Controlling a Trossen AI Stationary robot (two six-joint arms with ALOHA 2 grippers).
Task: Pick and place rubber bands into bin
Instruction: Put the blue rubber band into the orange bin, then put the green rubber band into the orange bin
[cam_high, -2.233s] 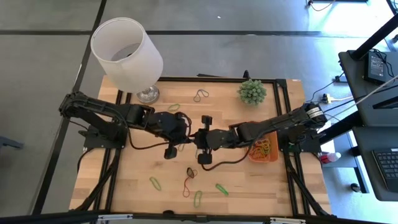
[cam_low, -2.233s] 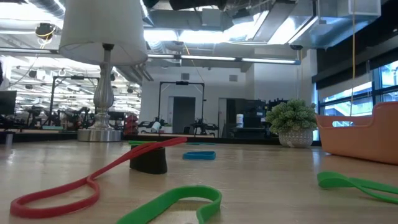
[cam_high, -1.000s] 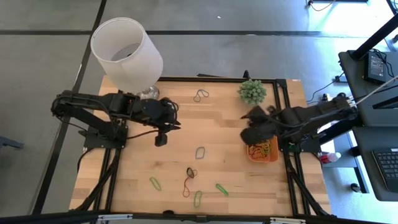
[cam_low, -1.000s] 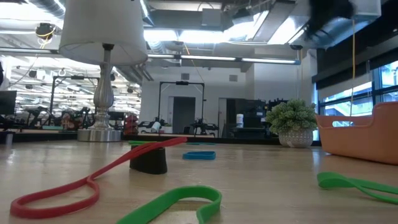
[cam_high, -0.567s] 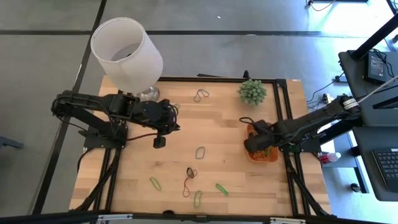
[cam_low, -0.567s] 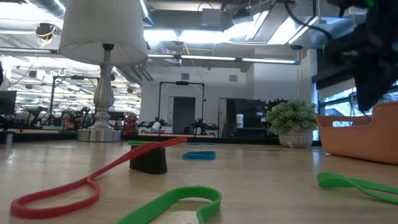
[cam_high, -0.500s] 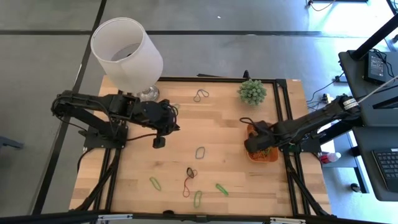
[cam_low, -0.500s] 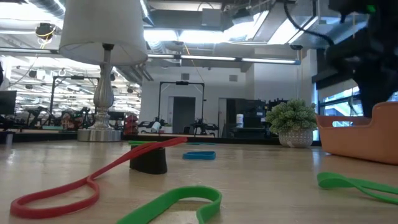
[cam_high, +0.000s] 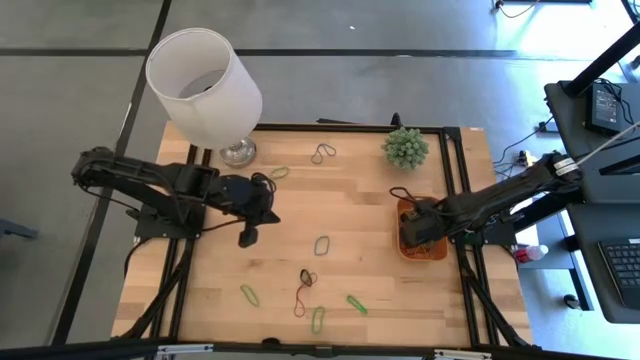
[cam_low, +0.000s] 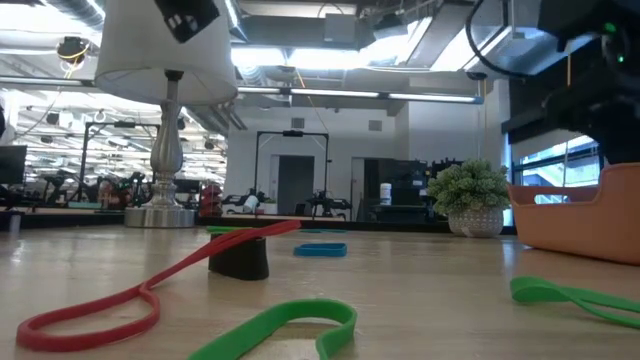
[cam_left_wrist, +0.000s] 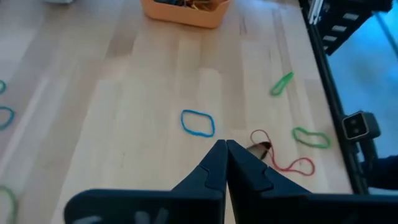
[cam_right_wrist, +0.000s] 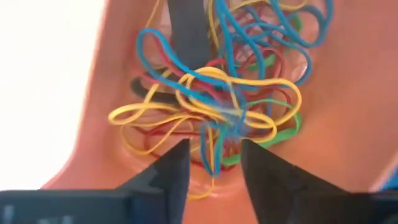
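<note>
High view: overhead, straight down, takes in the whole table (cam_high: 300, 215), both arms and floor around. Low view: at tabletop height, level across the wood into the room behind, very close to a red band (cam_low: 150, 290) and green band (cam_low: 285, 325). Left wrist view: looks down past its own fingers at mid-table from above; shares the blue band (cam_left_wrist: 198, 122) and orange bin (cam_left_wrist: 185, 10) with the high view. Right wrist view: very close, aimed into the bin (cam_right_wrist: 336, 118), filled with tangled bands (cam_right_wrist: 214, 99).

Lamp (cam_high: 205, 85), plant (cam_high: 406, 147) along far edge
</note>
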